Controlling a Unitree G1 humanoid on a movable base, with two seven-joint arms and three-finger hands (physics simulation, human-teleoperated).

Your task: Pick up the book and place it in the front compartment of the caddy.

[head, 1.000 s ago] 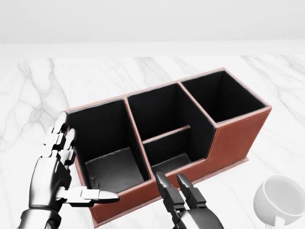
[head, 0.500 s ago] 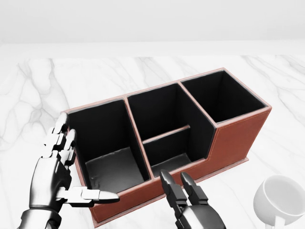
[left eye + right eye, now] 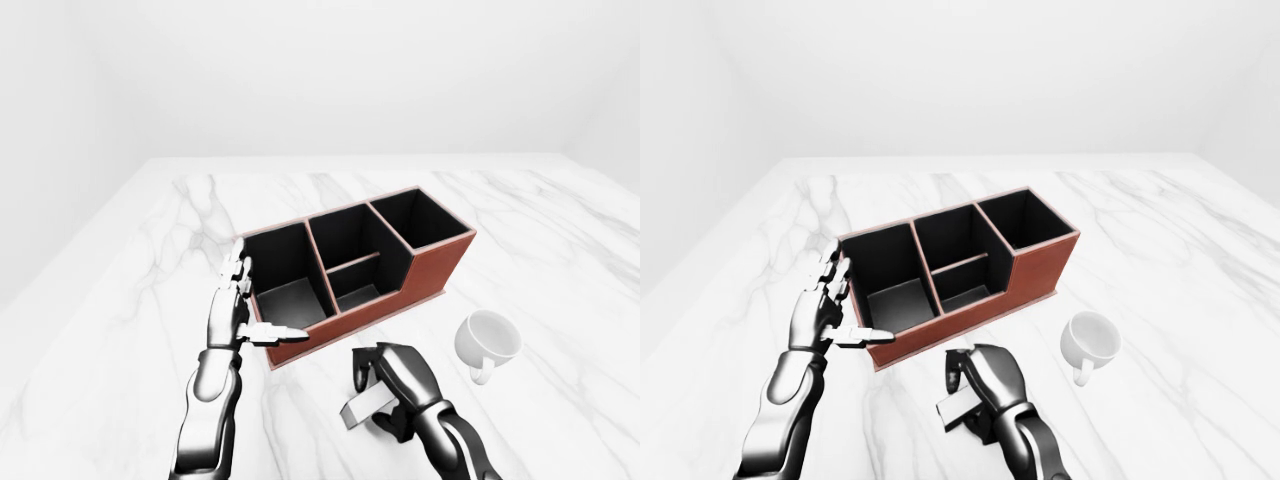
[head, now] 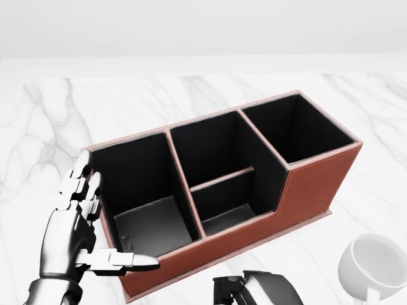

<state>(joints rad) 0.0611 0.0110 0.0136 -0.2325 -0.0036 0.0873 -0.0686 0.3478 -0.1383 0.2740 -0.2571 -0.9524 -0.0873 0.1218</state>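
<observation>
Below caddy (image 3: 355, 270): book (image 3: 362, 408) under curled R hand (image 3: 398, 385).

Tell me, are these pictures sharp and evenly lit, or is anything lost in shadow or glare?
Left-eye view: sharp, soft even light; the white mug nearly blends into the pale marble table. Head view: the caddy has black compartments that swallow detail, and the right hand is cut off at the bottom edge.

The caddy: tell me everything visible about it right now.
The caddy is a long leather-looking box, reddish-brown outside, black inside, standing upright and skewed on the white marble table. Dividers form three sections, the middle one split by a lower crosswall. All look empty. The left hand stands open at its near-left corner; contact is unclear.
</observation>
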